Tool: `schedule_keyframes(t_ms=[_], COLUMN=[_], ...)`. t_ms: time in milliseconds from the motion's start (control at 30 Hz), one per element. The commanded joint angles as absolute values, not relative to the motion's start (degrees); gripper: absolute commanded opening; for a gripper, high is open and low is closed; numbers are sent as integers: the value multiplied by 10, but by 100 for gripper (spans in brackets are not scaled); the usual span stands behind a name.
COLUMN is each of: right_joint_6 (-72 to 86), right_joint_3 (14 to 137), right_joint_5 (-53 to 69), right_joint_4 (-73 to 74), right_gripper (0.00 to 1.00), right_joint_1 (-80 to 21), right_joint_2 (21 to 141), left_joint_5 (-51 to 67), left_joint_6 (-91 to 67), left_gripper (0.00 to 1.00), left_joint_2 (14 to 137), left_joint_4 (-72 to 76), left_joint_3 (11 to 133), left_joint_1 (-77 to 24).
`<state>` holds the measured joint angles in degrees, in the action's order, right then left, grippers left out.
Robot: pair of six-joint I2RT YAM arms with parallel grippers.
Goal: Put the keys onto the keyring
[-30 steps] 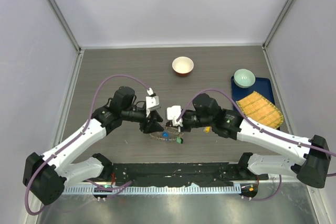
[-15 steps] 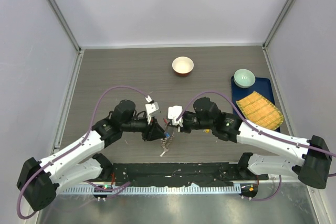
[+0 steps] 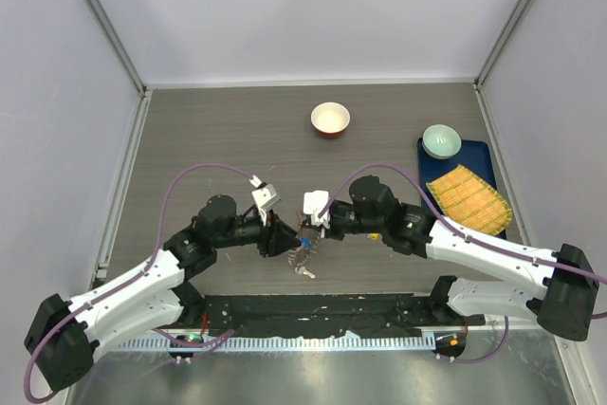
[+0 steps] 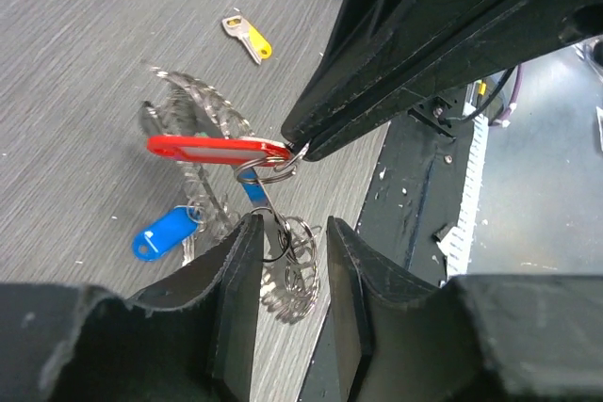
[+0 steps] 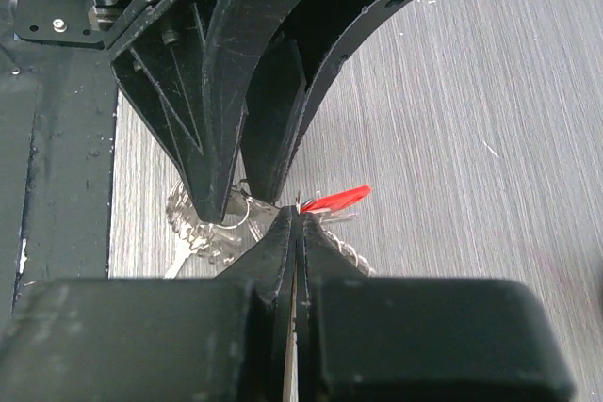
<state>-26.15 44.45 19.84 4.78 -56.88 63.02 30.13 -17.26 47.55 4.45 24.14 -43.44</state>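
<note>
Right gripper has its fingers pressed tight together on the ring end of a red key tag, which sticks out level from the tip. Left gripper faces it tip to tip, just to its left. Its fingers stand a little apart, with a small wire loop and a stretch of silvery fringe in the gap. They are not squeezing anything.

The keyring, a thin grey ring edged with many small silvery pieces, hangs in the air from the right gripper's tip, over the middle of the worktop and towards its near edge. A blue key tag hangs against the ring, below the red one. A yellow-headed key lies on its own on the wood, to the right of the ring and apart from it. A plain silver key hangs from the near end of the bunch.

Further off, a red-and-cream bowl stands alone at the far middle. At the right edge, a blue tray holds a pale green bowl at its far end. A yellow woven mat lies across its near end.
</note>
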Motion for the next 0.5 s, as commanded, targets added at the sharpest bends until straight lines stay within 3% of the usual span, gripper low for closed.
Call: schedule_keyframes(t_ms=[0, 300, 467], right_joint_6=[-264, -272, -278], right_joint_3=[455, 453, 447], right_joint_5=[220, 243, 252], right_joint_4=[10, 32, 32], right_gripper=[1, 1, 1], right_joint_1=[-568, -569, -569], right_joint_2=[620, 599, 595], left_joint_5=[245, 242, 357], left_joint_6=[-187, -52, 36], left_gripper=[37, 43, 43], left_joint_2=[440, 429, 473], left_joint_4=[103, -38, -79], left_joint_3=[232, 306, 351], left_joint_1=[-437, -423, -370])
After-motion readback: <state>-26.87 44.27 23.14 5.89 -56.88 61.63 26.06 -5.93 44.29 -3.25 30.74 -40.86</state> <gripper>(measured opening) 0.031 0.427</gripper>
